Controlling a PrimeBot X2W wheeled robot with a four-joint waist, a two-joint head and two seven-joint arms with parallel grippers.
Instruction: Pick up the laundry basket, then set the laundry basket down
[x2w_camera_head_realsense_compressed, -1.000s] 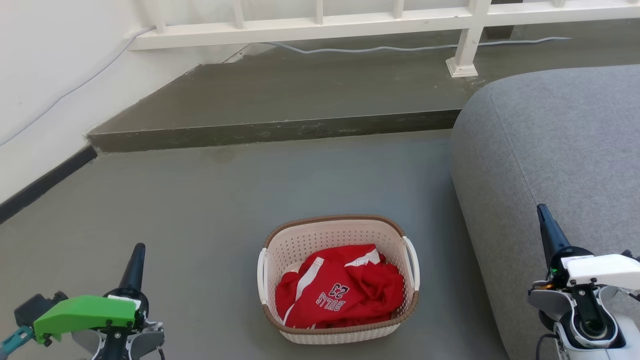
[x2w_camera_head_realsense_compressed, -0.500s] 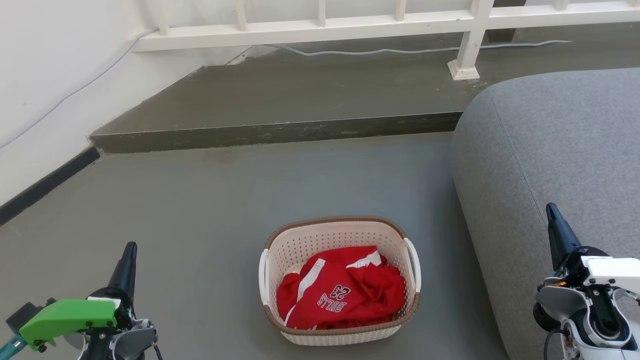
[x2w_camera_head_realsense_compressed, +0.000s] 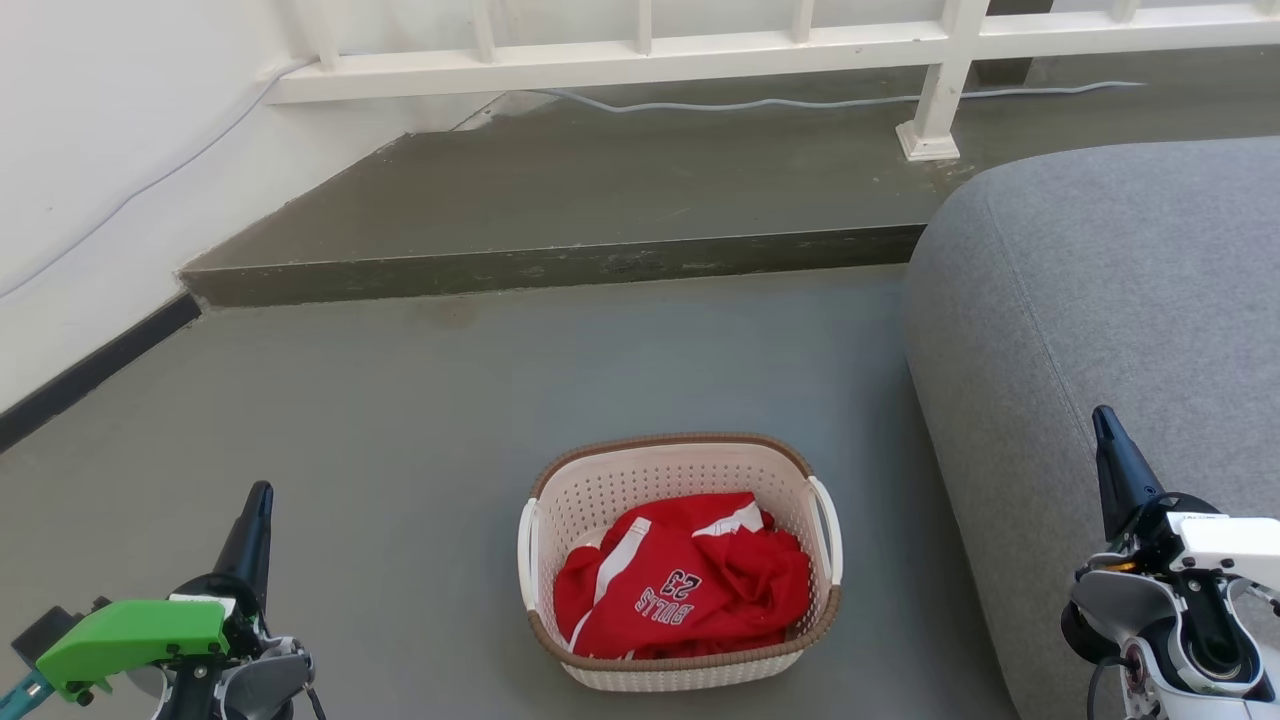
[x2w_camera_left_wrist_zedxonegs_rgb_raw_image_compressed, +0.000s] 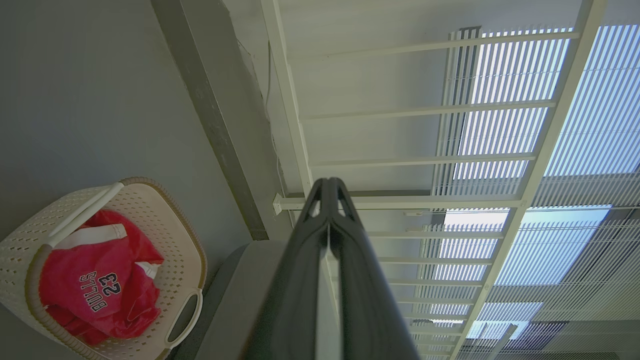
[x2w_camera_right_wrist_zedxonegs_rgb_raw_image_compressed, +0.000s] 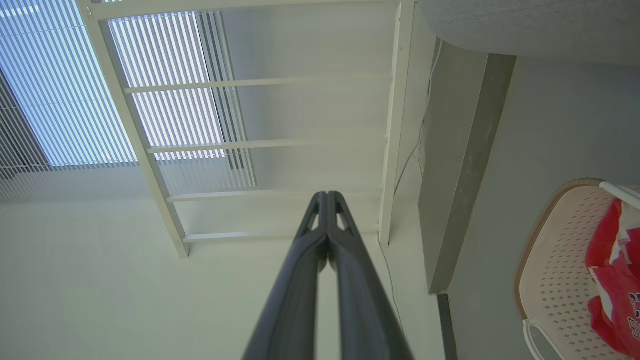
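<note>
The laundry basket (x2w_camera_head_realsense_compressed: 600, 480) stands on the grey floor at lower middle: cream perforated walls, brown woven rim, white side handles, a red jersey inside. It also appears at the lower left of the left wrist view (x2w_camera_left_wrist_zedxonegs_rgb_raw_image_compressed: 170, 230) and at the right edge of the right wrist view (x2w_camera_right_wrist_zedxonegs_rgb_raw_image_compressed: 550, 260). My left gripper (x2w_camera_head_realsense_compressed: 258, 495) is at the lower left, well left of the basket, fingers together and empty (x2w_camera_left_wrist_zedxonegs_rgb_raw_image_compressed: 328, 182). My right gripper (x2w_camera_head_realsense_compressed: 1103, 418) is at the lower right over the sofa edge, also shut and empty (x2w_camera_right_wrist_zedxonegs_rgb_raw_image_compressed: 326, 196).
A grey sofa (x2w_camera_head_realsense_compressed: 1100, 280) fills the right side, close to the basket. Behind the basket a raised concrete step (x2w_camera_head_realsense_compressed: 550, 262) runs across, with a white railing (x2w_camera_head_realsense_compressed: 640, 62) and a cable beyond it. A white wall (x2w_camera_head_realsense_compressed: 90, 150) bounds the left.
Both grippers have moved slightly outward since a second ago, and the head view shifted a little. The basket stays put on the floor.
</note>
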